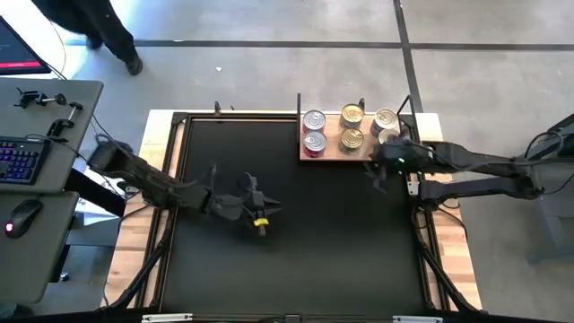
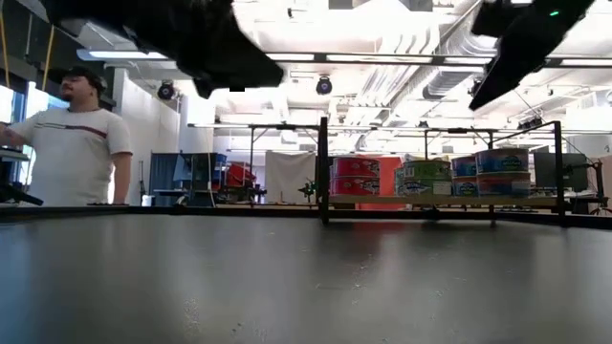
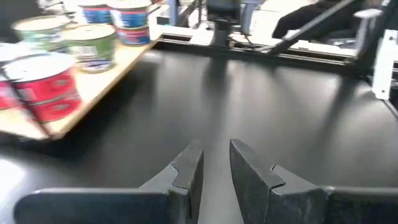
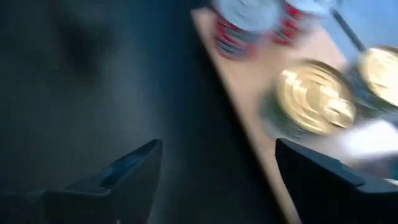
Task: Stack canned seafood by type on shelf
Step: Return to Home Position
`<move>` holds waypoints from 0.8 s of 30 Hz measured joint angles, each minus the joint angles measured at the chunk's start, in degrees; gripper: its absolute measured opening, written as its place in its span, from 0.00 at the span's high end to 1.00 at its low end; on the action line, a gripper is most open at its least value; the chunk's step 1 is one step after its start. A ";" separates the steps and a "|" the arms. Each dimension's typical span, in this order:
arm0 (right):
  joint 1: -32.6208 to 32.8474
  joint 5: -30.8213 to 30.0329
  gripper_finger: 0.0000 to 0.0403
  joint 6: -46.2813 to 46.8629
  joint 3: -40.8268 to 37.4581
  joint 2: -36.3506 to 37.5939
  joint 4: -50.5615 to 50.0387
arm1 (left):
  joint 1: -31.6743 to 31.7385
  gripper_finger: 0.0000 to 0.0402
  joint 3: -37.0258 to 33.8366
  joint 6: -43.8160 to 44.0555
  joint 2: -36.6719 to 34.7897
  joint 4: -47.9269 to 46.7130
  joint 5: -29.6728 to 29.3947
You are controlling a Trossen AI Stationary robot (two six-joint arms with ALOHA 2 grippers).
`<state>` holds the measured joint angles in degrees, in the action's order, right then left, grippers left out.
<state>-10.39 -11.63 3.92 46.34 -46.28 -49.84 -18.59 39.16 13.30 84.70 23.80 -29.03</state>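
Observation:
The wooden shelf (image 1: 334, 152) stands at the far right of the black mat, with thin black posts at its edges. Several cans stand on its board. The red-sided cans with silver lids (image 1: 314, 131) are at its left end, gold-lidded cans (image 1: 352, 126) are in the middle, and more cans (image 1: 386, 124) are at the right. The low view shows them as stacks two high: red (image 2: 356, 177), green-labelled (image 2: 426, 177) and blue-labelled (image 2: 488, 170). My right gripper (image 1: 378, 170) hovers open just near of the shelf's right end, its fingers wide apart (image 4: 217, 158). My left gripper (image 1: 260, 213) hangs over the middle of the mat, holding nothing, with a narrow gap between its fingers (image 3: 216, 155).
The black mat (image 1: 296, 260) lies inside a black frame on a wooden table. A desk with a keyboard (image 1: 18, 161) stands to the left of the table. A person (image 2: 72, 143) stands beyond the table's left in the low view.

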 joint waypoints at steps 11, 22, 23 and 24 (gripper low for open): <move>5.68 20.54 0.61 3.79 -23.49 30.03 30.25 | 12.56 0.95 -20.02 3.08 -21.14 8.20 9.65; 5.68 26.73 0.91 4.99 -38.06 42.55 44.68 | 21.40 1.00 -33.35 4.15 -32.20 16.97 18.52; 5.68 27.42 0.93 4.77 -38.64 43.28 44.89 | 21.65 1.00 -34.42 4.27 -32.97 17.48 18.77; 5.68 28.24 0.95 4.61 -38.99 43.94 44.94 | 21.80 1.00 -35.55 4.46 -33.76 17.99 19.08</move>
<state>-4.71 16.61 8.54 7.35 -2.34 -4.91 3.20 3.62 17.76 50.94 41.79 -9.94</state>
